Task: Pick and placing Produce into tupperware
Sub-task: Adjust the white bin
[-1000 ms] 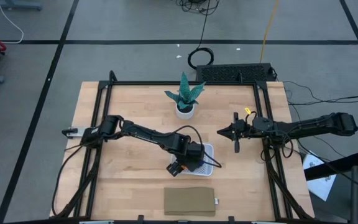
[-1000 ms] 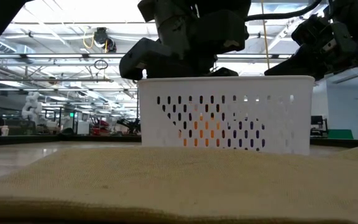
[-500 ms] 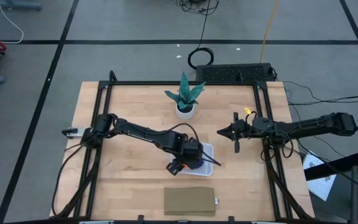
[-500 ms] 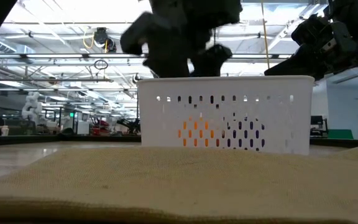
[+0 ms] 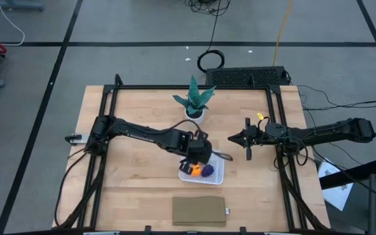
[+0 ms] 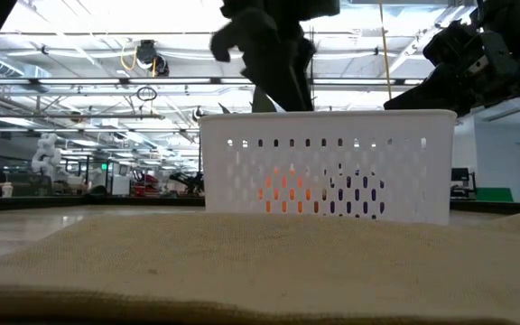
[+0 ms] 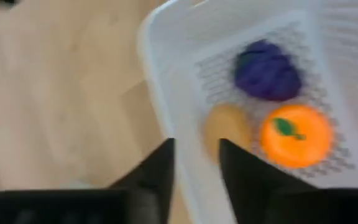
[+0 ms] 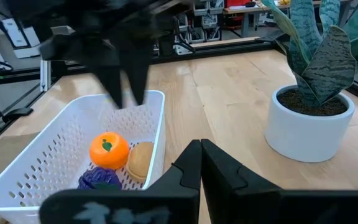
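Note:
The white tupperware (image 5: 215, 175) sits near the table's middle, its mesh wall facing the low view (image 6: 328, 167). All three pieces of produce lie inside it: the orange round one (image 7: 296, 135), the dark purple one (image 7: 267, 70) and the tan oval one (image 7: 225, 127); the right wrist view also shows the orange one (image 8: 109, 151). My left gripper (image 5: 194, 158) hovers open above the container's far-left rim (image 7: 166, 118), holding nothing. My right gripper (image 5: 243, 138) waits shut in the air to the right of the container (image 8: 201, 163).
A potted green plant (image 5: 194, 104) in a white pot (image 8: 309, 121) stands toward the far edge. A flat olive-brown pad (image 5: 199, 211) lies at the near edge, filling the low view's foreground (image 6: 242, 262). Bare wood lies left of the container.
My left gripper has risen out of the tupperware and drawn back toward the table's far edge. The orange and purple produce, covered by it before, now show inside the container in the high view. The right arm has kept still.

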Motion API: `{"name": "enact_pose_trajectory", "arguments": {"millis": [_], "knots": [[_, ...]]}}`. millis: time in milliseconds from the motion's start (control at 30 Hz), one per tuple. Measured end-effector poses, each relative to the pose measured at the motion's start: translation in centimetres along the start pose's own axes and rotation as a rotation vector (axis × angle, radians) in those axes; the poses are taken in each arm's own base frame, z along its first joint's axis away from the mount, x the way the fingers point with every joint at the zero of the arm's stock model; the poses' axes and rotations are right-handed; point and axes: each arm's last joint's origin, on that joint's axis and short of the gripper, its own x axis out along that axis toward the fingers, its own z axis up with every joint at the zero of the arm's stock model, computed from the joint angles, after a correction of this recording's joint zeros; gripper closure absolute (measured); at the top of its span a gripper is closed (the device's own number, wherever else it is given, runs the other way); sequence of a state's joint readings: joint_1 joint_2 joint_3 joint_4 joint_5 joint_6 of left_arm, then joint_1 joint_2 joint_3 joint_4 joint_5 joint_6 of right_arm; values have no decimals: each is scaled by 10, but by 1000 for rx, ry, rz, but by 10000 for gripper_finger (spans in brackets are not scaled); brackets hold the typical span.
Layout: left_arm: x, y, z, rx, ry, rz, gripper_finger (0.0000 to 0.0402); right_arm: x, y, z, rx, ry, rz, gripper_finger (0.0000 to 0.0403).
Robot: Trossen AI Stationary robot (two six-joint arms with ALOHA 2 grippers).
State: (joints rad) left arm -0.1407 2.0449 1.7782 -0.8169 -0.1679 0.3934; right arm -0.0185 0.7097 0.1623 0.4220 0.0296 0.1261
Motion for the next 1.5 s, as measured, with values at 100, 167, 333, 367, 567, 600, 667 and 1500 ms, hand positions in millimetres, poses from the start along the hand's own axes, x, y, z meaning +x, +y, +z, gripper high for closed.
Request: {"name": "enact_pose_trajectory", "arguments": {"millis": [100,167,333,367,567,600,667,1500], "knots": [[2,13,-6,-63,18,27,358,0,0,0,0,1,0,403],[3,21,-10,-108,27,34,389,0,0,0,0,1,0,403],[5,32,-21,-205,85,32,392,0,0,0,0,4,0,403],[5,33,-24,-219,106,27,396,0,0,0,0,4,-1,403],[5,33,-31,-287,163,13,395,0,0,0,0,4,0,403],[5,32,-31,-291,169,10,397,0,0,0,0,4,0,403],[4,30,-31,-296,182,-2,400,0,0,0,0,4,0,403],[22,-10,-40,-292,260,-67,400,0,0,0,0,0,0,403]]}}
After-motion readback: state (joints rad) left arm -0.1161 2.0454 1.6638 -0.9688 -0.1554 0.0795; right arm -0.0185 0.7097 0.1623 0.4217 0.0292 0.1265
